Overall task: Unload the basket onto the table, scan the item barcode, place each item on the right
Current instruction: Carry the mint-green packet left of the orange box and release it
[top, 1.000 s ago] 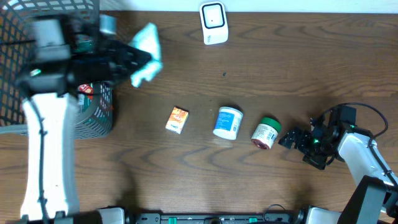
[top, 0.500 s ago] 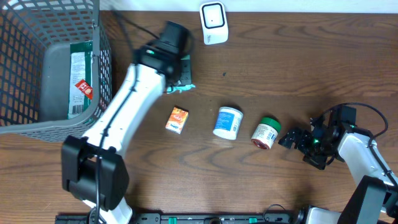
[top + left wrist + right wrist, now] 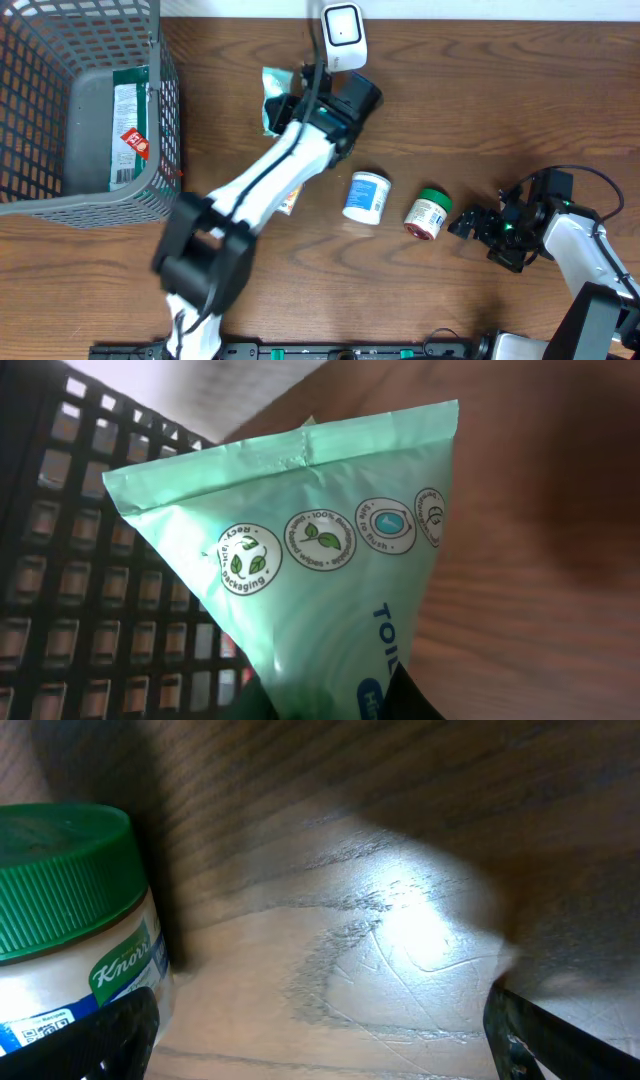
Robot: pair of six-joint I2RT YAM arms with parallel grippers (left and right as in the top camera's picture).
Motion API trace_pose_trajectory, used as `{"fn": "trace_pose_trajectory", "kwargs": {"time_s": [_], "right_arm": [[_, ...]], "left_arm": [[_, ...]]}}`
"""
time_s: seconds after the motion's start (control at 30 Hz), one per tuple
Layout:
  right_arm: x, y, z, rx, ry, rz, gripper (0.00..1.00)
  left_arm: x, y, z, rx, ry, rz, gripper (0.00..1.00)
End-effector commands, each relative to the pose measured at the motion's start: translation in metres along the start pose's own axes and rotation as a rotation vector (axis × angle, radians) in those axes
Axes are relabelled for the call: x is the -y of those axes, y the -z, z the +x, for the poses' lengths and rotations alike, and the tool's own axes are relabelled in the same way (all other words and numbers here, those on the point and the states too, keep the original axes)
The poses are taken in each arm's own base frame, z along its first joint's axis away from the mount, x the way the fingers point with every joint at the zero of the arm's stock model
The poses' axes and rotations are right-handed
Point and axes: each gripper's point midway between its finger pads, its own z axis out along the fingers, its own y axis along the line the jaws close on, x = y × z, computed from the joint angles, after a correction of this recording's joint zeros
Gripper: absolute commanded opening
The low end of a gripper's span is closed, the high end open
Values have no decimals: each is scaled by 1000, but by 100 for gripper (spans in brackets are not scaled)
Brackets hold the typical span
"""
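A pale green pouch (image 3: 272, 100) is pinched in my left gripper (image 3: 293, 108), just left of and below the white scanner (image 3: 343, 37) at the table's back edge. In the left wrist view the pouch (image 3: 320, 550) fills the frame with round eco logos and blue lettering. The left gripper (image 3: 340, 705) is shut on its lower end. No barcode shows on this face. My right gripper (image 3: 470, 225) stands open on the table at the right, beside a green-lidded jar (image 3: 428, 213). That jar (image 3: 70, 930) lies off the left fingertip of the right gripper (image 3: 320, 1050).
A grey wire basket (image 3: 165, 120) with a green packet (image 3: 125, 110) inside stands at the back left. Its mesh (image 3: 80, 610) shows behind the pouch. A white tub (image 3: 367, 196) and a small orange box (image 3: 292, 203), partly under my left arm, lie mid-table.
My left arm has swung from over the basket to the right, carrying the green pouch to just beside the scanner. The right arm has not moved.
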Motion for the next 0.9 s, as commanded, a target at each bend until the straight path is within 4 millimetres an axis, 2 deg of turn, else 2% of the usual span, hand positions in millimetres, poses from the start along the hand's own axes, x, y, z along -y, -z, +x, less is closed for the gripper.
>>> {"fn": "trace_pose_trajectory", "kwargs": {"time_s": [0.0, 0.1, 0.17, 0.23, 0.3, 0.33, 0.4, 0.53, 0.67, 0.87], "right_arm": [[-2, -1, 1, -4, -4, -3, 99], [-2, -1, 1, -4, -4, -3, 99], [-2, -1, 1, -4, -4, -3, 99], [-2, -1, 1, -4, -4, -3, 99], [-2, -1, 1, -4, -4, -3, 99], [-2, -1, 1, -4, -4, -3, 99], [-2, -1, 1, -4, -4, -3, 99], [-2, -1, 1, -4, -4, -3, 99], [-2, -1, 1, -4, -4, -3, 99], [-2, -1, 1, -4, -4, -3, 99]], "left_arm": [[-1, -27, 14, -30, -169, -212, 8], [12, -44, 25, -63, -210, -230, 10], [18, -52, 31, -79, -228, -233, 15], [22, -55, 33, -84, -235, -234, 25], [27, -55, 34, -88, -226, -197, 49], [31, -54, 35, -93, -220, -165, 55], [38, -54, 36, -103, -209, -113, 60], [50, -53, 40, -120, -195, -27, 62], [53, -53, 38, -121, -187, -3, 62], [44, -42, 23, -126, -99, 130, 64]]}}
